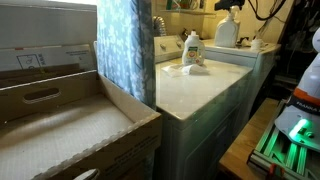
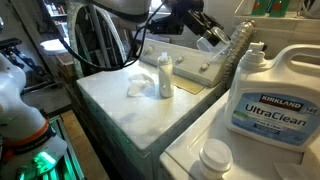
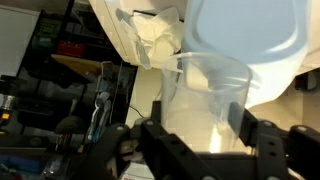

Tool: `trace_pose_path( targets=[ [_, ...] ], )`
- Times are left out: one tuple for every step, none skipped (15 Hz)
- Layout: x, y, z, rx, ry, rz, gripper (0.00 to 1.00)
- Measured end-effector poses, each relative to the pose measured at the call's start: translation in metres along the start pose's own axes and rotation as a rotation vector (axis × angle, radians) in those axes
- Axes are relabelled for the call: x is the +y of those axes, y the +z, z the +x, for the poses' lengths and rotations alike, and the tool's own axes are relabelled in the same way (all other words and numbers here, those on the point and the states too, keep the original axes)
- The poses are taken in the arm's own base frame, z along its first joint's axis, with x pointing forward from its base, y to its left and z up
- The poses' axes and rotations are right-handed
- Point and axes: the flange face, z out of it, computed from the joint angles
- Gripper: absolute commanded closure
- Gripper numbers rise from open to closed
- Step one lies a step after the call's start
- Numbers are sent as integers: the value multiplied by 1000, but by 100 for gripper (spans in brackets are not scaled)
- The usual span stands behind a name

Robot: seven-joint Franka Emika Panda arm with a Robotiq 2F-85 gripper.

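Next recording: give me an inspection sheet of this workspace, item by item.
Surface: white washer top, carrying a bottle and a cloth.
Job's things: small white bottle upright; crumpled white cloth beside it, contact unclear.
Clutter: big detergent jug and white cap on the neighbouring white surface.
Grippers: gripper closed on a clear plastic cup, raised over the washer's back edge.
Cables: black cables behind the washer; ribbed hose.
Surroundings: cardboard box, blue curtain.
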Motion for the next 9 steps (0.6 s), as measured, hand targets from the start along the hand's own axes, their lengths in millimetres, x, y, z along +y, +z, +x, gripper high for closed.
trace_pose_path(
  targets=[
    [-2, 2, 0, 0, 7, -3, 56],
    [-4, 3, 0, 1, 10, -4, 56],
    [-5, 3, -1, 2, 9, -3, 56],
    [-5, 2, 0, 15, 9, -2, 56],
    [-6, 1, 4, 50, 25, -2, 56],
    [-5, 0, 10, 94, 49, -2, 56],
    [-4, -2, 17, 136, 75, 0, 56],
    [-3, -3, 26, 178, 99, 3, 56],
    [-2, -5, 33, 217, 120, 7, 56]
  ],
)
